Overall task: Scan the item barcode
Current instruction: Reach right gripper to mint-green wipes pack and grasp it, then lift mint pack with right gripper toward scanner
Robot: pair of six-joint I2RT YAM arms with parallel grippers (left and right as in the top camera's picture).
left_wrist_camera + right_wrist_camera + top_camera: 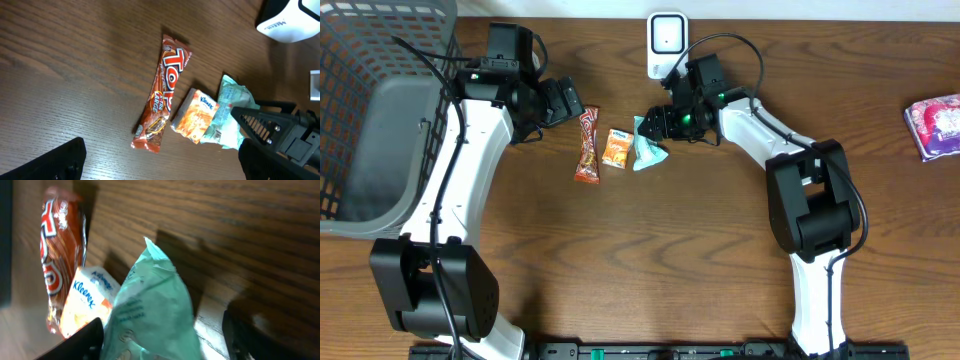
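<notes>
Dark wood-grain worktop (720, 290) with white box-shaped scanner (666, 40) at its far edge. Left tool (575, 100) wide, empty. Right tool (648, 128) spread astride crumpled mint-green plastic pouch (230, 112) on the worktop, not yet pinched. Risk: closing off-centre on slick film and dropping it, or dragging along the touching orange Kleenex tissue pack (195, 117).

Four packets (617, 148), one scanner (666, 40), one basket (360, 50).

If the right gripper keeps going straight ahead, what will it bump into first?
The right gripper would most likely hit the teal packet, which sits between its open fingers; the orange Kleenex pack lies beyond.
</notes>
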